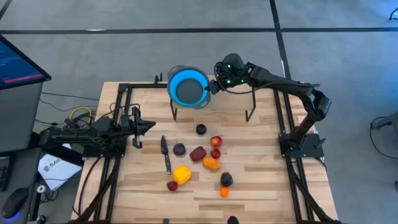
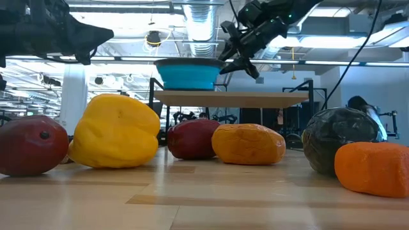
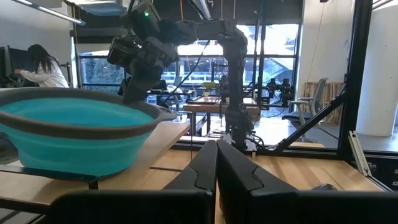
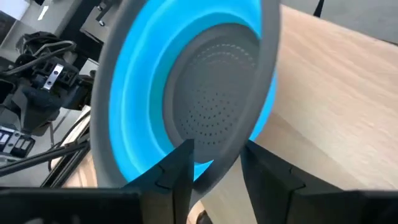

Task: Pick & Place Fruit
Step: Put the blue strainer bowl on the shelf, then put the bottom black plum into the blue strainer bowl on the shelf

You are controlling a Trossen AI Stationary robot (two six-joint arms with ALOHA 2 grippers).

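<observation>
Several small toy fruits lie on the table's near half: a yellow one (image 1: pixel 181 175), an orange one (image 1: pixel 211 163), red ones (image 1: pixel 198 154), a purple one (image 1: pixel 179 149) and a black one (image 1: pixel 201 129). A blue bowl (image 1: pixel 188 87) with a grey rim stands on a raised wooden shelf (image 2: pixel 214 98) at the far side. My right gripper (image 1: pixel 214 86) is at the bowl's right rim, part open around it. My left gripper (image 1: pixel 148 126) waits shut and empty over the table's left side, shown with closed fingers in its wrist view (image 3: pixel 216 168). My right gripper straddles the blue bowl's grey rim (image 4: pixel 219 167) on the bowl's right side, one finger (image 4: pixel 180 165) inside the bowl and the other (image 4: pixel 267 177) outside. The fingers come slanting down from the right (image 2: pixel 239 61). The bowl's base sits level on the shelf.
A slim black-handled knife (image 1: pixel 165 154) lies left of the fruit. The shelf stands on thin black legs (image 1: pixel 251 106) over the table's far half. Black frame rails (image 1: pixel 283 118) run along both sides. Bare wood lies between the shelf and the fruit.
</observation>
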